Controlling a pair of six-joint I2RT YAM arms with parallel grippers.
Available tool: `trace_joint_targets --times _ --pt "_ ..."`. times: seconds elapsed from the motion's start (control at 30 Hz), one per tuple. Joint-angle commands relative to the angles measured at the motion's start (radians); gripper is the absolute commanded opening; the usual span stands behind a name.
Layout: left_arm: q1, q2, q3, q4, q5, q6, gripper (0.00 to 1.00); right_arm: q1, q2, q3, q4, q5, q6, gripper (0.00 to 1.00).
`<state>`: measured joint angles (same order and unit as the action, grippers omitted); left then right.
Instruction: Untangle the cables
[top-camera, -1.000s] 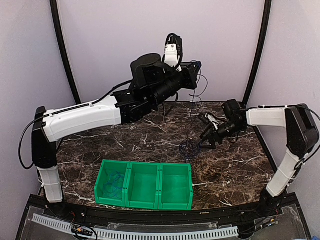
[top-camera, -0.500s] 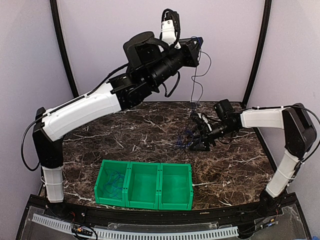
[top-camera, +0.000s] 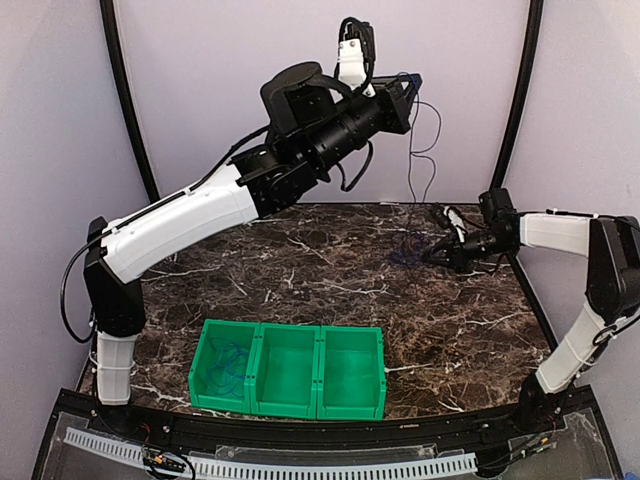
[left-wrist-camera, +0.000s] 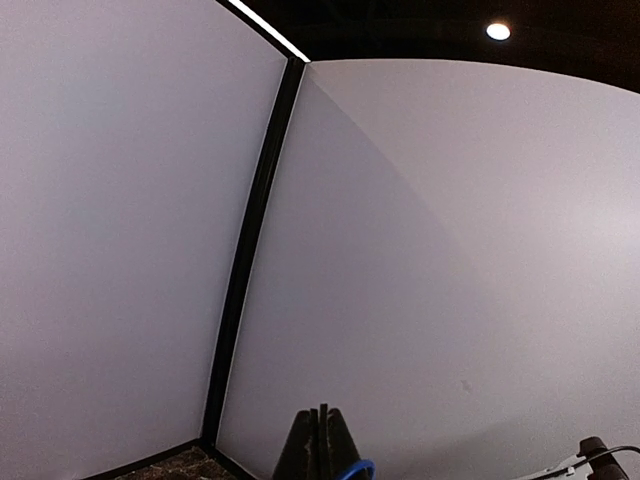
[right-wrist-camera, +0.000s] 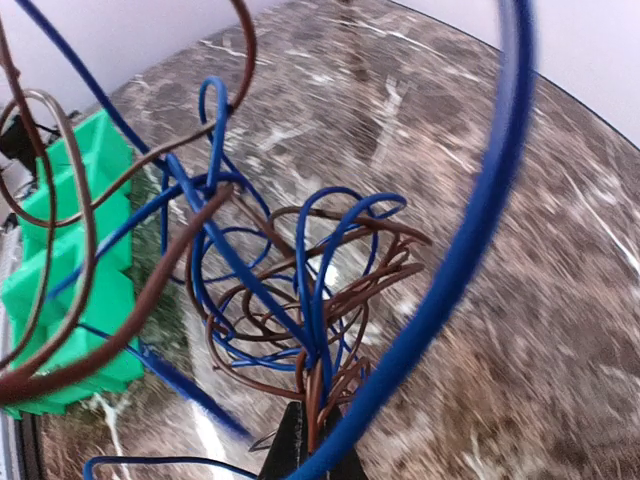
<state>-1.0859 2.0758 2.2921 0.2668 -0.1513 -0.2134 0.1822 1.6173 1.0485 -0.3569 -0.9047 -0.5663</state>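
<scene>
Upward, cables (right-wrist-camera: 310, 345) link right fingers (right-wrist-camera: 288, 448) with left fingers (left-wrist-camera: 303, 452).

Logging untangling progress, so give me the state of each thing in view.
Left gripper: raised high, jaws shut on the cables.
Right gripper: held low, jaws shut on the cables.
Cables: blue and brown, tangled, strung between both grippers.
Bins: upright, left compartment holds a blue cable.
</scene>
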Motion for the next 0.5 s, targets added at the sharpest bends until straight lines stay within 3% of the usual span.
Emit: trace_joint_targets --times 0.0,0.17,0.3,0.47 --pt "0.001 -0.053 0.046 0.008 0.002 0.068 0.00 -0.127 -0.039 -0.039 -0.156 0.175 -0.103 0.00" --pt "0.001 -0.130 0.022 -0.004 -0.092 0.183 0.00 -0.271 -0.045 -0.083 -0.238 0.283 -0.138 0.00" --pt "0.001 -0.233 -0.091 0.042 -0.175 0.289 0.00 -0.295 -0.044 -0.139 -0.218 0.380 -0.106 0.00" --pt "0.001 -0.319 -0.118 0.038 -0.250 0.411 0.00 -0.297 -0.008 -0.190 -0.140 0.506 -0.046 0.00"
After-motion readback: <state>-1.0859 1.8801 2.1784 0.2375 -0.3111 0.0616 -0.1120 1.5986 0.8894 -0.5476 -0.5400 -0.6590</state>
